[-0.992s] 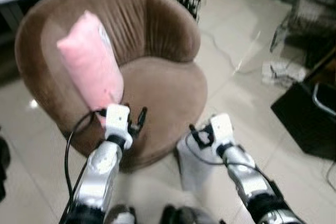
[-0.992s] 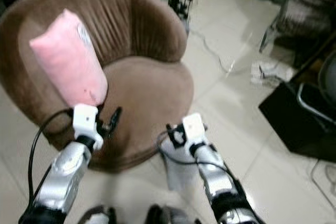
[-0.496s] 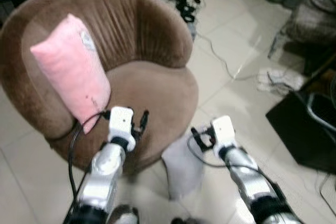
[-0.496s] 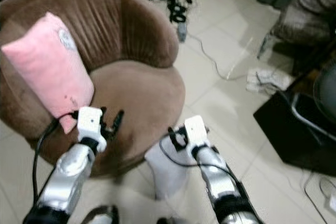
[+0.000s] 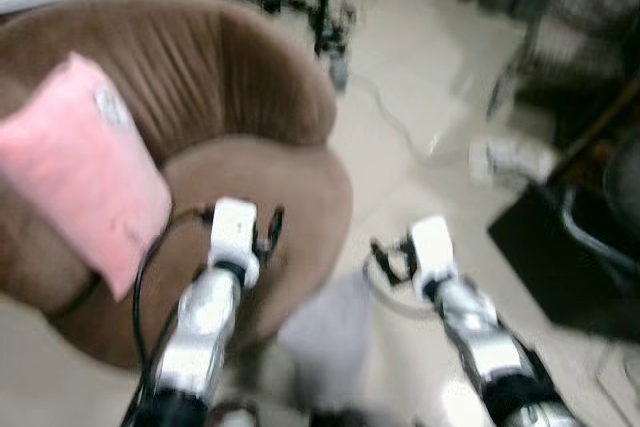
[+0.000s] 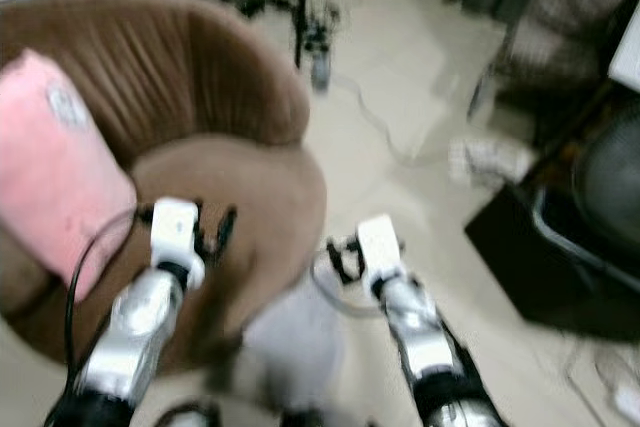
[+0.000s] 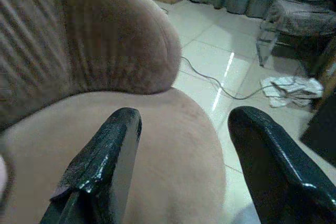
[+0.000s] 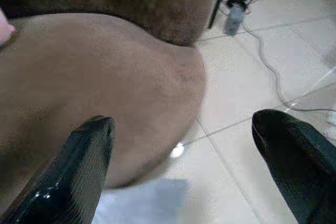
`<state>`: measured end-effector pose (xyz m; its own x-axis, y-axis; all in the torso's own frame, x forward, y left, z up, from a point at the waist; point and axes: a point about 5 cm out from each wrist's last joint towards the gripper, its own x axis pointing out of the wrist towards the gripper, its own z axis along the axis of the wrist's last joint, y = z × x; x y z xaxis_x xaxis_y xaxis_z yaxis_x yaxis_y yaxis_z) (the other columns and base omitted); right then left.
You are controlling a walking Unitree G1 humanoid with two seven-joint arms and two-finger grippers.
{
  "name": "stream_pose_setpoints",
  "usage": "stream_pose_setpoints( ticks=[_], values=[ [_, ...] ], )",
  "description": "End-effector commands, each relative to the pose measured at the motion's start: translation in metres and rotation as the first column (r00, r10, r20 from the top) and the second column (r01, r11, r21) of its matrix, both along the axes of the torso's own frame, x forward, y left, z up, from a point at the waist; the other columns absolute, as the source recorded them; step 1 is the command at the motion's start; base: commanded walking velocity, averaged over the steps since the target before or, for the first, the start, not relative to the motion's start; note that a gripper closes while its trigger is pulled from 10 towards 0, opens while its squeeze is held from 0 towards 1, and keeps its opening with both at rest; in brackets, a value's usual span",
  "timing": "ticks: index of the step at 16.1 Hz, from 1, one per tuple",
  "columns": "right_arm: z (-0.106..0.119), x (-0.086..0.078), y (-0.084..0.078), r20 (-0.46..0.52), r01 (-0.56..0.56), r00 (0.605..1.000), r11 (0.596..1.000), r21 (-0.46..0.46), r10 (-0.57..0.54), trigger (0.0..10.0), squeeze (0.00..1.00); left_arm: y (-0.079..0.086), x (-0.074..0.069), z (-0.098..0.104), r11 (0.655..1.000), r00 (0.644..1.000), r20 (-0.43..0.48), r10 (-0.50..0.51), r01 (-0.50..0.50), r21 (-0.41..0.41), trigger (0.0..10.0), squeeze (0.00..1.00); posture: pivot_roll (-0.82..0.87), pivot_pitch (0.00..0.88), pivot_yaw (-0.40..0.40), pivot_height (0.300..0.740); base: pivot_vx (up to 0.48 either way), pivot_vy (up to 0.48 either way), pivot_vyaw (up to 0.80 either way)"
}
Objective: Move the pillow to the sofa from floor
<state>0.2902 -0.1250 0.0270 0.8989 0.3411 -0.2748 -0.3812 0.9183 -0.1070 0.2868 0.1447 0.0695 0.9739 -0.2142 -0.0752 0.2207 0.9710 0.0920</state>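
Pillow point(image 5: 80, 172) now leans against the left backrest of the sofa point(image 5: 250, 77), freed from the left end effector point(image 7: 181, 166), which hangs wide and empty over the seat. Right end effector point(image 8: 189, 169) gapes wide too. Delivery looks done.

One pink pillow point(image 5: 82, 172) rests against the left inner side of one round brown sofa chair point(image 5: 240, 77). Two silver arms reach forward in front of that chair, one gripper on each: the left gripper point(image 7: 181, 145) over the seat cushion, the right gripper point(image 8: 184, 145) past the chair's right edge. One white cable point(image 7: 220, 85) trails across the tiled floor point(image 5: 420, 77) to the chair's right.
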Motion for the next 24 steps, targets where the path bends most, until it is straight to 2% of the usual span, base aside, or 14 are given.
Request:
stream_pose_setpoints(
  ticks=[1, 5, 9, 10, 14, 19, 21, 23, 24],
  values=[
    [-0.003, -0.0013, -0.0014, -0.024, -0.002, 1.0, 1.0, -0.008, 0.002, 10.0, 0.0, -0.0034, -0.0019, -0.0024, 1.0, 1.0, -0.003, -0.011, 0.011, 0.02, 10.0, 0.0, -0.03, 0.163, -0.132, 0.74, 0.0, -0.48, 0.0],
    [-0.0037, -0.001, -0.0016, -0.032, -0.002, 0.999, 1.0, -0.009, 0.002, 10.0, 0.0, -0.0032, -0.0006, -0.0022, 1.0, 1.0, 0.006, 0.012, -0.012, 0.022, 10.0, 0.0, -0.03, 0.161, -0.131, 0.74, 0.0, -0.48, 0.0],
    [-0.0065, -0.0018, -0.0033, -0.047, 0.002, 0.999, 1.0, -0.019, -0.002, 10.0, 0.0, -0.0042, 0.0007, -0.0013, 0.999, 1.0, 0.019, 0.013, -0.014, 0.044, 10.0, 0.0, -0.03, 0.154, -0.127, 0.74, 0.0, 0.0, 0.0],
    [-0.0069, -0.0015, -0.0045, -0.051, 0.009, 0.999, 1.0, -0.019, -0.01, 10.0, 0.0, -0.0054, 0.0017, 0.0006, 1.0, 1.0, 0.019, 0.012, -0.012, 0.008, 10.0, 0.0, -0.03, 0.153, -0.127, 0.74, 0.0, 0.0, 0.0],
    [-0.0066, -0.0018, -0.0048, -0.049, 0.007, 0.999, 1.0, -0.02, -0.008, 10.0, 0.0, -0.0096, 0.0027, 0.0023, 1.0, 1.0, 0.021, 0.007, -0.008, 0.026, 10.0, 0.0, -0.03, 0.16, -0.13, 0.74, 0.0, -0.469, 0.0],
    [-0.0054, -0.0025, -0.003, -0.038, -0.012, 0.999, 1.0, -0.026, 0.011, 10.0, 0.0, -0.0072, 0.0026, -0.0019, 0.998, 0.999, -0.004, 0.044, -0.044, 0.038, 10.0, 0.0, -0.03, 0.169, -0.135, 0.74, 0.343, -0.279, 0.0],
    [-0.004, -0.0023, -0.0025, -0.028, -0.022, 0.999, 0.999, -0.031, 0.021, 10.0, 0.02, -0.0083, 0.0021, -0.003, 0.998, 0.999, -0.008, 0.049, -0.049, 0.047, 10.0, 0.0, -0.04, 0.172, -0.137, 0.74, 0.439, 0.0, 0.76],
    [-0.0048, -0.0031, -0.0022, -0.036, -0.034, 0.999, 0.999, -0.032, 0.033, 10.0, 0.14, -0.0094, 0.0016, -0.0029, 0.997, 0.998, -0.001, 0.059, -0.059, 0.044, 10.0, 0.0, -0.03, 0.173, -0.14, 0.74, 0.217, 0.0, 0.75],
    [-0.0057, -0.004, -0.0022, -0.044, -0.04, 0.998, 0.999, -0.032, 0.038, 10.0, 0.14, -0.0101, 0.0015, -0.0035, 0.996, 0.998, -0.001, 0.061, -0.061, 0.058, 10.0, 0.0, -0.04, 0.175, -0.141, 0.74, 0.0, 0.0, 0.75]
  ],
)
